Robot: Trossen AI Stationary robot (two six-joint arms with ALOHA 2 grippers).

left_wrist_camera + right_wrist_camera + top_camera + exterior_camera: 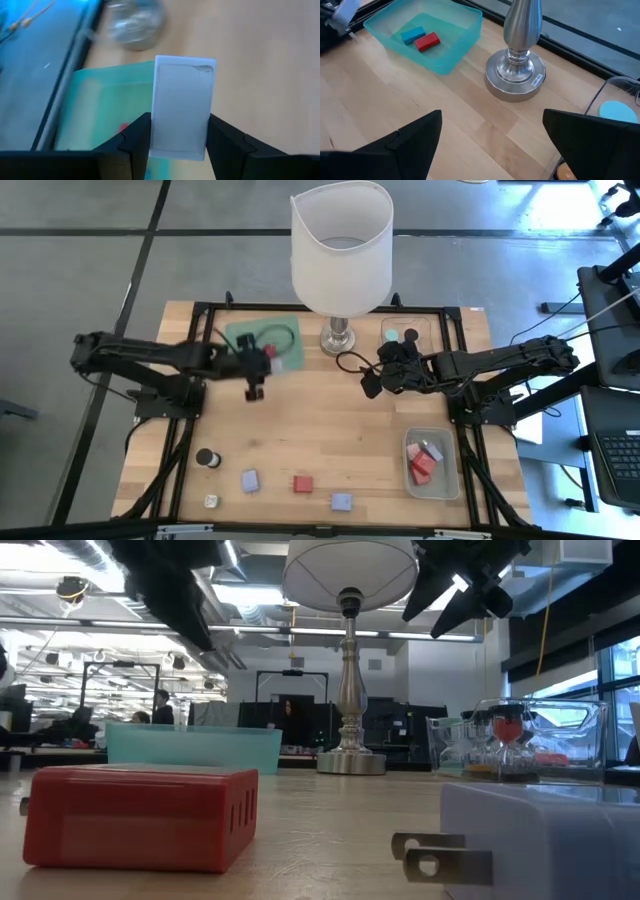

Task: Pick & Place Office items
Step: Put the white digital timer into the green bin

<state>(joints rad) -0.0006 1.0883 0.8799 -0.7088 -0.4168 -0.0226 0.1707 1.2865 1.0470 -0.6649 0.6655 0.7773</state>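
Left gripper point(179, 137) fingers clamp a lavender block point(182, 107) by its lower end above the teal tray point(262, 338), at ten o'clock on the surface; it could pivot loose and miss

I count two arms, one lamp point(341, 255) and three trays: one teal tray point(427, 37), two clear. On the bare wood lie five loose pieces: two lavender blocks, one red block point(303, 483), one dark-capped cylinder point(208, 458), one small pale piece point(212, 501).

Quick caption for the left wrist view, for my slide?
Left tool shut on a white block, held above the teal tray.
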